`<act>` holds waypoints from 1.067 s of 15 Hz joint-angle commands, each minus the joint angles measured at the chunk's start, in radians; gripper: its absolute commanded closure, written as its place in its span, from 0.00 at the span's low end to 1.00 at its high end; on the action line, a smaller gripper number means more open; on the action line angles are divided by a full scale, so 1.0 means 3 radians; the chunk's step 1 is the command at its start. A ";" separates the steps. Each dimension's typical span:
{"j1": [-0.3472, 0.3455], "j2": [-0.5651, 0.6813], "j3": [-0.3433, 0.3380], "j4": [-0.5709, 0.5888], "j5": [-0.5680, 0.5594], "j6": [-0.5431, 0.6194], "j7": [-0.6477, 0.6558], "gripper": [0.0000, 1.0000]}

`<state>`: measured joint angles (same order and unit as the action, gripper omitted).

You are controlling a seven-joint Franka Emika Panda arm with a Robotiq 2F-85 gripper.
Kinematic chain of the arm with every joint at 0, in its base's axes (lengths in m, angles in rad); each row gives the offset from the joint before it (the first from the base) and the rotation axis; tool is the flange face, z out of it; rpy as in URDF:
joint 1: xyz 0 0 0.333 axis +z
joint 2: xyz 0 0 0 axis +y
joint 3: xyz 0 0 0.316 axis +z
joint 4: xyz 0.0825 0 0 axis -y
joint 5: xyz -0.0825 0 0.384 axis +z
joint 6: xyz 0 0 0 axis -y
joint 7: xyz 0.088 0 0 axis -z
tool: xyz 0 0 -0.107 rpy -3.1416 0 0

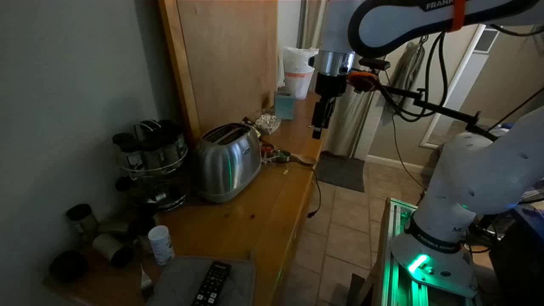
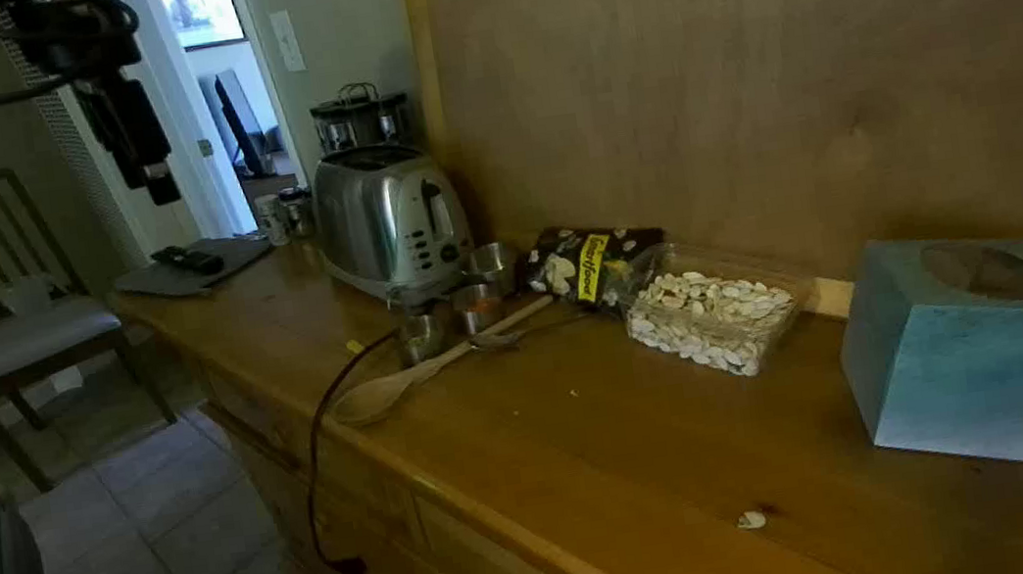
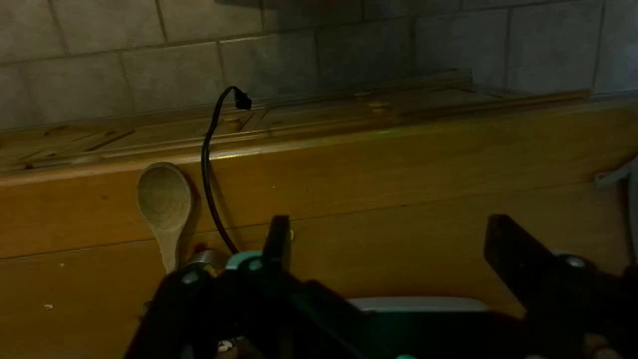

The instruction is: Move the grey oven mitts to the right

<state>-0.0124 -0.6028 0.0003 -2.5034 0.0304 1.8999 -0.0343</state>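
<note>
Grey oven mitts (image 1: 174,282) lie flat on the wooden counter (image 1: 272,212), under a remote (image 1: 212,282); the empty gripper (image 3: 390,229), spread wide, is well apart from them.
To reach well, carry it along the counter, clear of the toaster (image 1: 231,163), down over a bare edge, then pinch the soft fabric shallowly and slide it level so the remote should ride along. FRANKA is lettered on the arm (image 1: 488,170); in an exterior view, a dark bag (image 2: 558,261) carries a yellow label (image 2: 592,266) that, dim and tilted, seems to read "Smartfood".
</note>
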 commanded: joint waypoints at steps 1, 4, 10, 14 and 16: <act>0.0018 0.0001 -0.0016 0.0007 -0.0010 -0.0008 0.0008 0.00; 0.0018 0.0001 -0.0016 0.0007 -0.0010 -0.0008 0.0008 0.00; 0.0018 0.0001 -0.0016 0.0007 -0.0010 -0.0008 0.0008 0.00; 0.0060 0.0013 -0.0019 0.0011 -0.0007 0.0058 -0.0084 0.00; 0.0221 0.0074 0.0004 0.0017 0.0116 0.0212 -0.0276 0.00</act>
<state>-0.0033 -0.6021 0.0003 -2.5033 0.0328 1.9116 -0.0595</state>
